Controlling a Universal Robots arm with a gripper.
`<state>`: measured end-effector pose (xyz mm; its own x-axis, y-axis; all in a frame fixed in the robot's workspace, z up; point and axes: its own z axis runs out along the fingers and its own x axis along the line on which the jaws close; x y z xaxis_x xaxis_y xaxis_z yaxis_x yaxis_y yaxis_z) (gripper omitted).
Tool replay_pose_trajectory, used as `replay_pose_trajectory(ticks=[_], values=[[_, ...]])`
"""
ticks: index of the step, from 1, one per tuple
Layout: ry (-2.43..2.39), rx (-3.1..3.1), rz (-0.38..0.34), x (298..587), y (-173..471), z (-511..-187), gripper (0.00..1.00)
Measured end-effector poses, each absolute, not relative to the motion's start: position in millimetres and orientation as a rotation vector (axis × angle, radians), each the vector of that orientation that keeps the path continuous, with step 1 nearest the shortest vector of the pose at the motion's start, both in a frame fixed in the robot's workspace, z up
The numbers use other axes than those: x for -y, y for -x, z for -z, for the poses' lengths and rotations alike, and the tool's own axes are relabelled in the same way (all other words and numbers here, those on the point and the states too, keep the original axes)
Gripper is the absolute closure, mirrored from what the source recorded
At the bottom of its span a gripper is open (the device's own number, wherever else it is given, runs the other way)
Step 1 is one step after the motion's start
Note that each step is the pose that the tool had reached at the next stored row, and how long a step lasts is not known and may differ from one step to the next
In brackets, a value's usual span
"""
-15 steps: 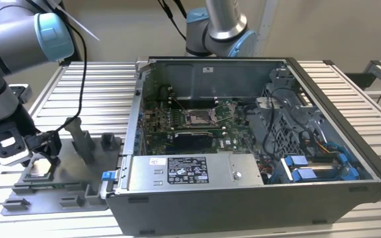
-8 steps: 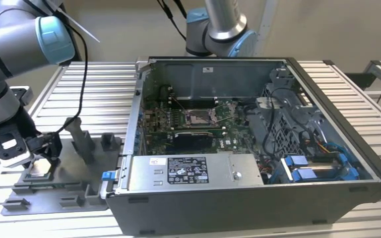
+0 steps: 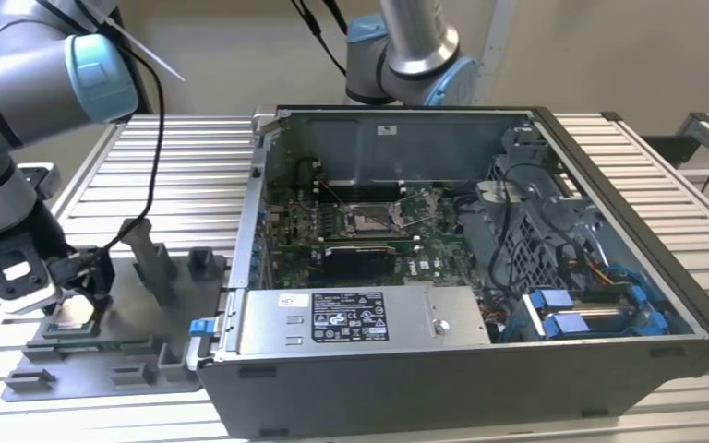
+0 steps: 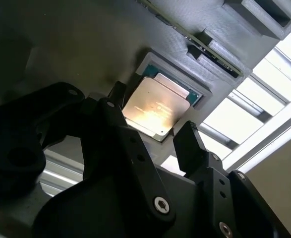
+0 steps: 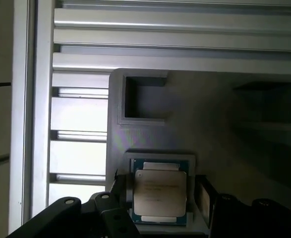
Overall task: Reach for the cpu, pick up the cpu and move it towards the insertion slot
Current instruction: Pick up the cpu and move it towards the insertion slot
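We place everything from the computer case (image 3: 453, 277), which lies open on the slatted table (image 3: 182, 157) in the exterior view. Just beside the case, on the exterior view's left, lies a grey tray (image 3: 96, 369) of blocks and recesses. The cpu (image 3: 74, 314) sits in a recess at the tray's end far from the case, its pale top catching the light. The arm (image 3: 10, 111) comes down over that spot, and the gripper (image 3: 81, 297) hangs right above the cpu. The insertion slot (image 3: 367, 219) is inside the case, on the green board near its middle, well apart from the cpu. The exterior view gives us that whole spread, and the wrist views add how the fingers stand. In the second wrist view the gripper (image 4: 154, 113) is spread wide. One black finger (image 4: 116, 94) stands at one edge of the cpu (image 4: 157, 106) and the other at the opposite edge, with the plate flat in its square seat between them. In the first wrist view the gripper (image 5: 162, 193) straddles the cpu (image 5: 160, 191) likewise. Here we also see a thin gap on each side between the fingers (image 5: 203, 196) and the plate, so the cpu is not clamped. That view also shows a rectangular recess (image 5: 143, 99) in the tray, and bright table slats past the tray's edge.
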<state>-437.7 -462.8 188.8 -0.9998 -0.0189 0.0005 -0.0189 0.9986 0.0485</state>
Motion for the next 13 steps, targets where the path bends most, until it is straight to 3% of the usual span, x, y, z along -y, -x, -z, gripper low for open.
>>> replay_pose_trajectory(ticks=[13], values=[[-0.030, 3.140, 0.076, 464.8, 438.2, -185.9, 0.00]])
